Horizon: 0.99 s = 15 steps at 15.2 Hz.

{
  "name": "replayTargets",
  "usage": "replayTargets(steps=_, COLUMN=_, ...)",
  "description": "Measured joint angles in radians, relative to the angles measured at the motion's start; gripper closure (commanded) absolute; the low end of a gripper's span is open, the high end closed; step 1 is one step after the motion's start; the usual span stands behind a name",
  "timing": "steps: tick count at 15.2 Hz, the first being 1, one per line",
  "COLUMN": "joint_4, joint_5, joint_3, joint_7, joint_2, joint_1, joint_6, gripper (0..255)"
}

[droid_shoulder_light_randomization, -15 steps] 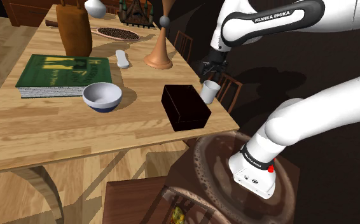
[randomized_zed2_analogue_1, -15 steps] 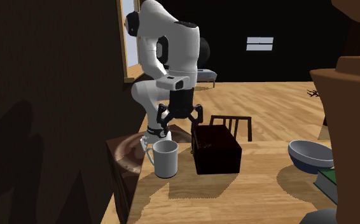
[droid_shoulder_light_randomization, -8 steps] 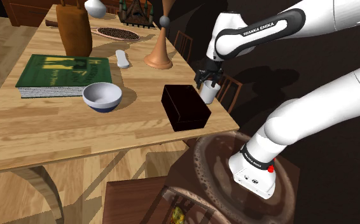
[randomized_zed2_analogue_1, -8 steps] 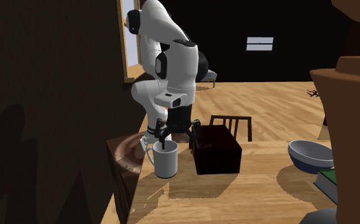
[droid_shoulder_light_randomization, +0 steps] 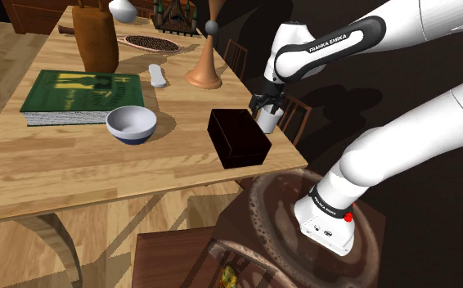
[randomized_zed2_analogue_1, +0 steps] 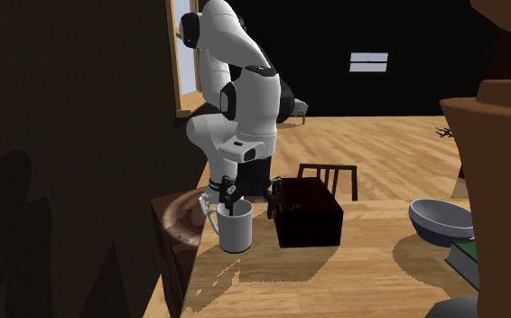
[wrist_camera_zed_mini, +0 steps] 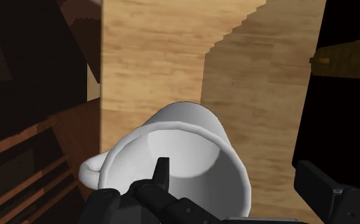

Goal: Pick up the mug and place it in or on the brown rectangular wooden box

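White and long, our arm (droid_shoulder_light_randomization: 402, 139) is bending over the table's corner, and we are holding the black gripper (droid_shoulder_light_randomization: 267, 103) right at the mug's mouth. The dark brown box (droid_shoulder_light_randomization: 238, 137) is lying closed and flat-topped just beside the mug (droid_shoulder_light_randomization: 268, 119), on the shoulder view's left of it. The mug, drawn white, is standing upright near the table edge, its handle pointing away from the box. In the wrist view the fingers (wrist_camera_zed_mini: 161, 168) are standing apart. One is dipping inside the cup and the other is waiting outside the wall. Neither seems to be pressing on it.

We are reading this as the grasp step. To do it well, we are aiming to close squarely on that one wall, deep enough below the rim for a firm pinch. We are also taking care not to nudge the mug toward the edge. After that we are planning a straight lift before crossing to the box top.

Around us the room is lying dim, with a black area (randomized_zed2_analogue_1: 407, 36) showing beyond the floor in the second exterior view. The wooden table (droid_shoulder_light_randomization: 74, 176) is carrying a green book (droid_shoulder_light_randomization: 83, 92), a blue-and-white bowl (droid_shoulder_light_randomization: 132, 123) and a terracotta vase (droid_shoulder_light_randomization: 204, 75), all well apart from the mug.
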Motion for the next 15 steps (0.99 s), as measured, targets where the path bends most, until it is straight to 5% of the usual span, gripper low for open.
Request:
replayTargets(steps=1, joint_4=0.000, joint_5=0.000, joint_3=0.000, joint_7=0.000, joint_2=0.000, joint_1=0.000, joint_6=0.000, gripper=0)
replayTargets(steps=2, joint_4=0.000, joint_5=0.000, joint_3=0.000, joint_7=0.000, joint_2=0.000, joint_1=0.000, joint_6=0.000, gripper=255)
replayTargets(steps=15, joint_4=0.013, joint_5=0.003, joint_3=0.002, joint_7=-0.001, joint_2=-0.019, joint_1=0.002, joint_6=-0.032, gripper=255)
